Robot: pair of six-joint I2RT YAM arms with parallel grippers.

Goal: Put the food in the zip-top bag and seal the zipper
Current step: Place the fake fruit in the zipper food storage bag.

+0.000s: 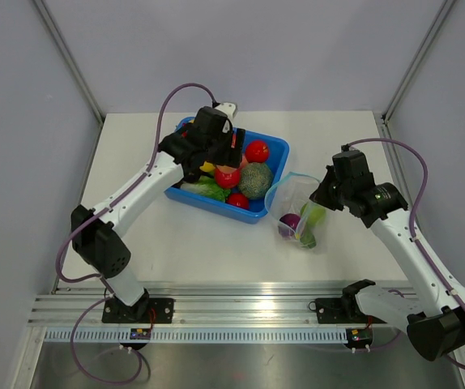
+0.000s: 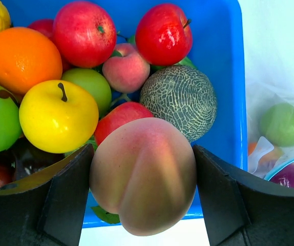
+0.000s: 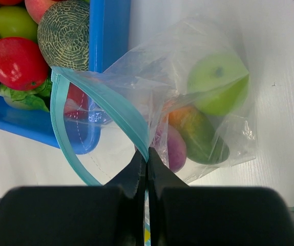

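Note:
My left gripper [image 2: 143,179] is shut on a pink-yellow toy peach [image 2: 143,174] and holds it above the near edge of the blue bin [image 2: 224,51]. More food lies in the bin: a netted melon [image 2: 179,101], a yellow apple [image 2: 58,115], an orange [image 2: 23,59] and red apples [image 2: 163,33]. My right gripper [image 3: 147,159] is shut on the zipper [image 3: 101,97] of the clear zip-top bag [image 1: 297,203], holding its mouth open beside the bin. Inside the bag are a green apple [image 3: 218,84], a purple piece [image 3: 172,148] and an orange-green fruit [image 3: 195,133].
The blue bin [image 1: 216,207] stands at the back middle of the white table, with the bag right of it. Grey walls close in the sides and back. A metal rail [image 1: 241,312] runs along the near edge.

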